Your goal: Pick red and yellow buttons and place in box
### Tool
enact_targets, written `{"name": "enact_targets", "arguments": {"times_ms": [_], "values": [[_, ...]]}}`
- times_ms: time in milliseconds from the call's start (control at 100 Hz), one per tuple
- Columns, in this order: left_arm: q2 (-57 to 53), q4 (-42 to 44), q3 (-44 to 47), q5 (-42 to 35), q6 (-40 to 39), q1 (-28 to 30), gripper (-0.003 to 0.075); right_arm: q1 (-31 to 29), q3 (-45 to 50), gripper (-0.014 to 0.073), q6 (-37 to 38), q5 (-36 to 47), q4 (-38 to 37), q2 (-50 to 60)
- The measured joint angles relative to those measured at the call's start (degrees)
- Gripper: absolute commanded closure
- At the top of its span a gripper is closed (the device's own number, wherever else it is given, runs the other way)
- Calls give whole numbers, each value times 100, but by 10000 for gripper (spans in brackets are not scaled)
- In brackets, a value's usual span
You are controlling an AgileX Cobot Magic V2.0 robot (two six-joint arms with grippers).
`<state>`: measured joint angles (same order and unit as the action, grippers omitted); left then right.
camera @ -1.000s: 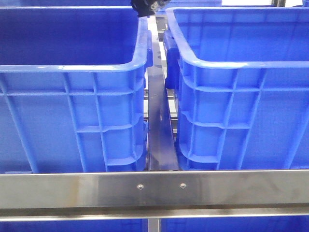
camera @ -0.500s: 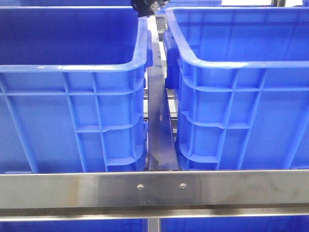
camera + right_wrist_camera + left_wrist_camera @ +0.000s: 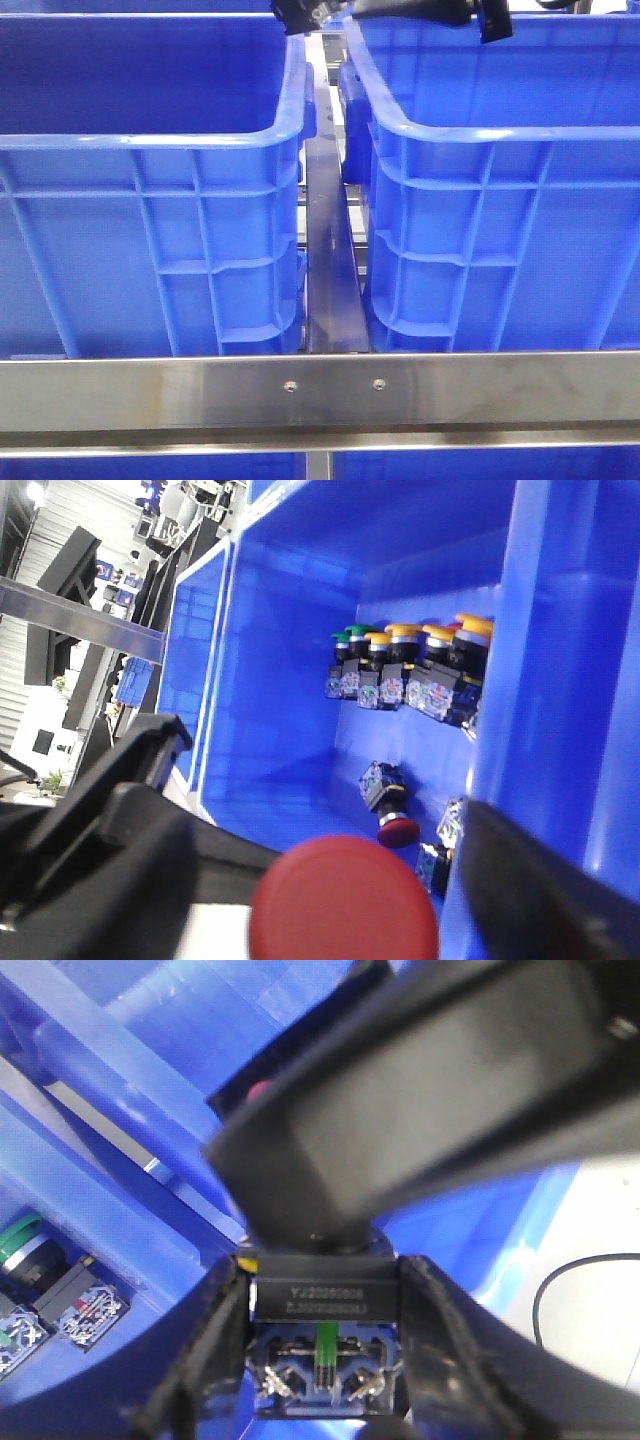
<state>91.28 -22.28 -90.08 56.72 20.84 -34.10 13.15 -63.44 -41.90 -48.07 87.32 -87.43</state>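
Observation:
My left gripper (image 3: 325, 1360) is shut on a button's black switch block (image 3: 322, 1295); a sliver of its yellow head (image 3: 243, 1260) shows at one corner. In the front view only a black part of it (image 3: 298, 12) shows above the gap between the crates. My right gripper (image 3: 340, 905) holds a red button (image 3: 345, 898), its dome facing the camera between the dark fingers (image 3: 130, 865). The right arm (image 3: 420, 10) reaches over the far rim of the box (image 3: 480, 130), the right blue crate. It crosses close before the left wrist camera (image 3: 420, 1100).
A second blue crate (image 3: 150, 140) with a darker inside stands on the left. A steel rail (image 3: 320, 390) runs across the front and a steel bar (image 3: 328, 250) between the crates. Several yellow, green and red buttons (image 3: 410, 665) lie in the crate below the right wrist.
The right arm has come into the front view at the top, above the right crate's far rim. The left gripper and both crates have not moved.

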Motion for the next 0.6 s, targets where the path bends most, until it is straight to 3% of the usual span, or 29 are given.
{"name": "enact_targets", "arguments": {"times_ms": [90,180,420,600], "values": [[0,0,0,0,0,0,480,0,-13,284,-9,-26,14,0],[0,0,0,0,0,0,449,0,-13,296,-9,-25,14,-9],[0,0,0,0,0,0,87,0,-13,296,-30,-39,14,-9],[0,0,0,7,0,0,82,-218,-99,296,-337,-7,-8,-9]]}}
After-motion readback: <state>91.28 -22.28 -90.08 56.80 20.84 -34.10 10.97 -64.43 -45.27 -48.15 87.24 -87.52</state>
